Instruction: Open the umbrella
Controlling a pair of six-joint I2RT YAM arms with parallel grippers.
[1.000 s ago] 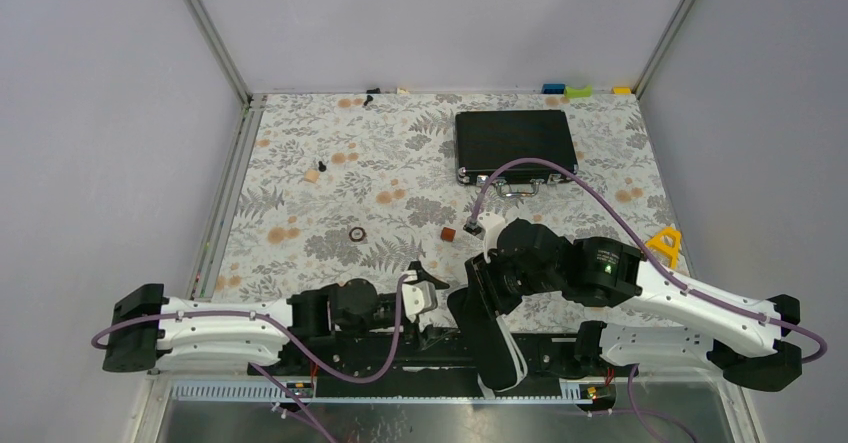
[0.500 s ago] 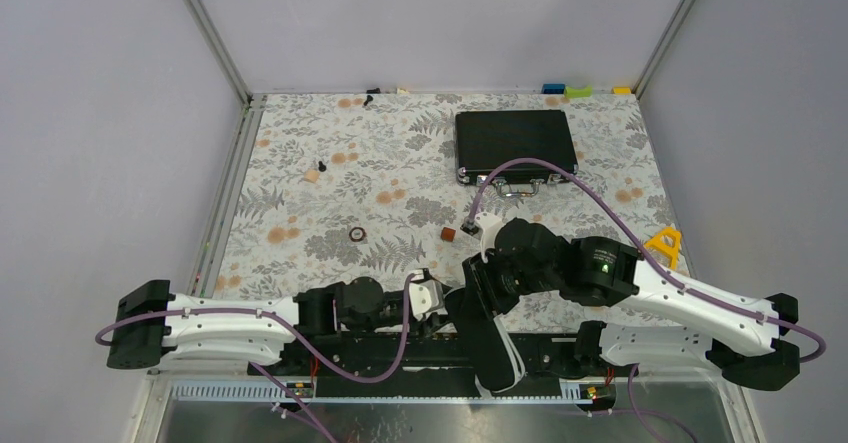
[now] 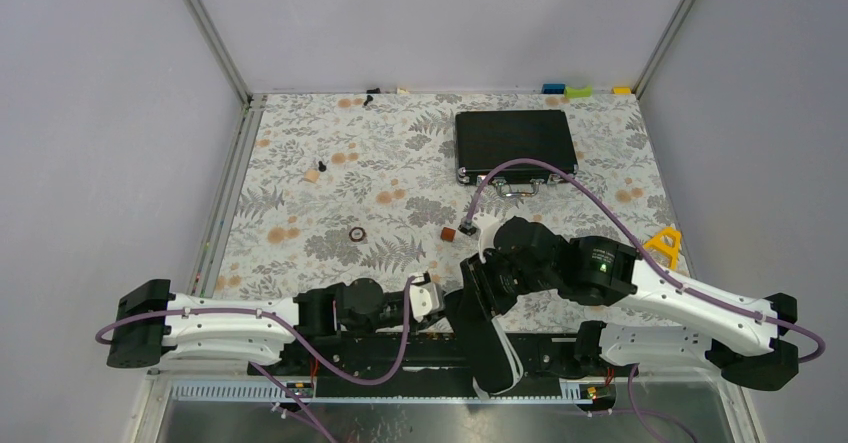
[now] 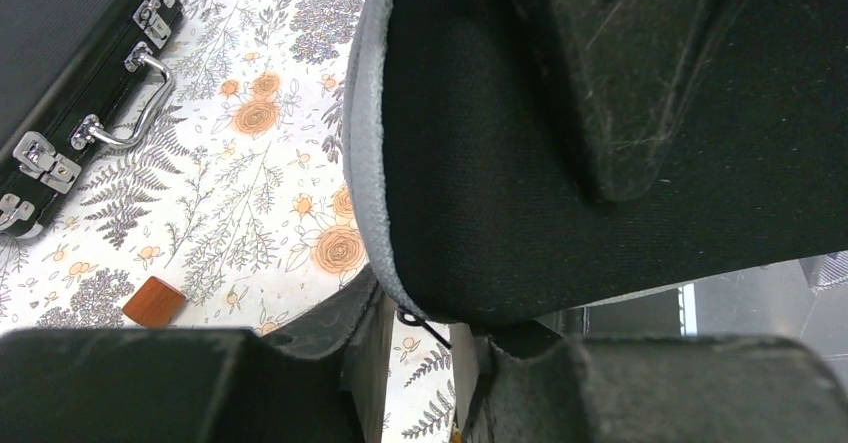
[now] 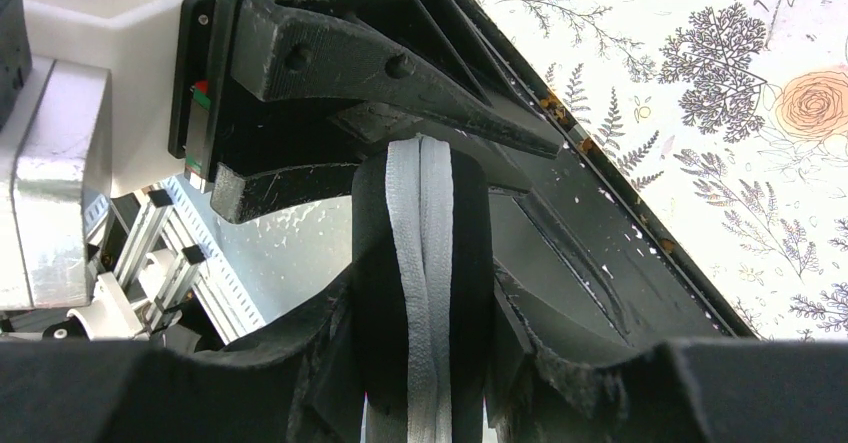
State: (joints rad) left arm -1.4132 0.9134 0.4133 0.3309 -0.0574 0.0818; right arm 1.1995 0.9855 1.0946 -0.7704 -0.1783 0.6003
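this is a robotics lab test cell: bare grey walls (image 3: 100, 113) and metal corner posts (image 3: 208, 33) box in a table under a floral cloth (image 3: 300, 223). two white-and-black arms (image 3: 220, 325) with purple cables (image 3: 540, 168) are bolted to a black rail (image 3: 400, 363) at the near edge.

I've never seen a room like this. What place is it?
Most likely a robot lab test bench: two white-and-black robot arms mounted at the edge of a flower-patterned table, plain grey walls on metal frame posts boxing it in, and a black oval zippered case held by the right one.
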